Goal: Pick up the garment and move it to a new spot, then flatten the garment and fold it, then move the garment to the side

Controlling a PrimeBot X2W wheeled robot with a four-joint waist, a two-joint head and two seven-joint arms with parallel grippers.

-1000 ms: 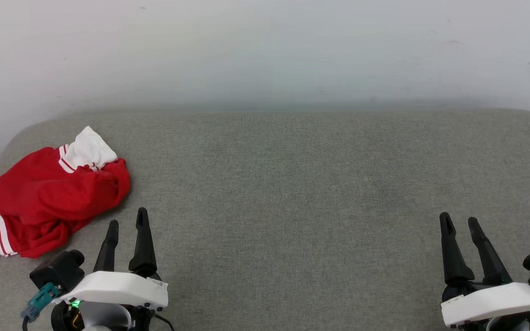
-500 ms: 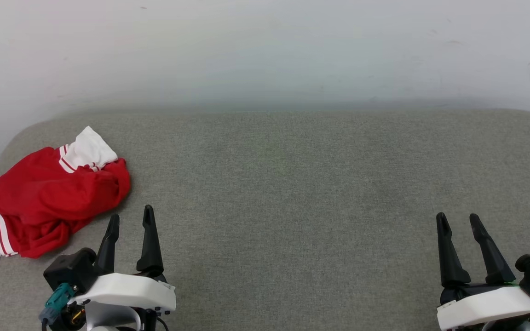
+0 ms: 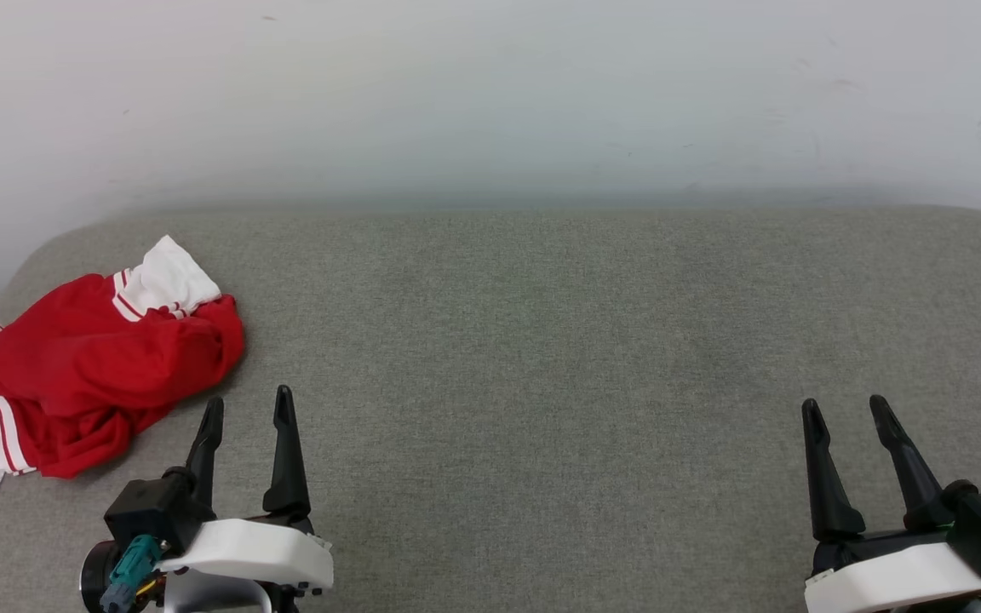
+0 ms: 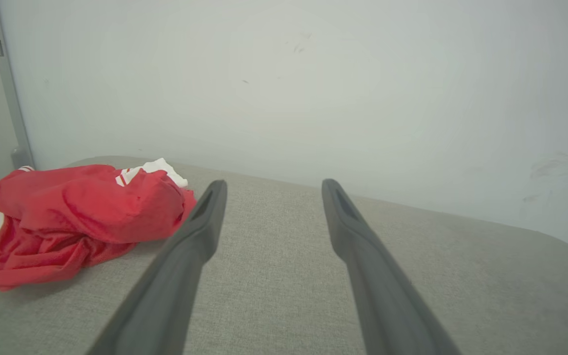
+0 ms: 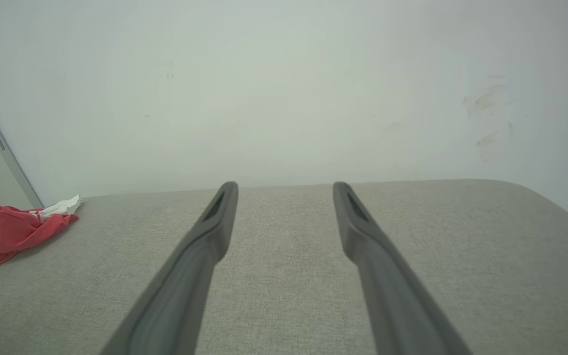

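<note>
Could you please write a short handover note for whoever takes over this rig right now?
Left gripper: open, empty, beside the shirt, apart from it.
Right gripper: open, empty, over the right side of the grey cushion.
The shirt lies crumpled in a heap at the cushion's left end.
Done: nothing yet.
Left: pick the shirt up and move it, flatten it, fold it, set it aside.
</note>
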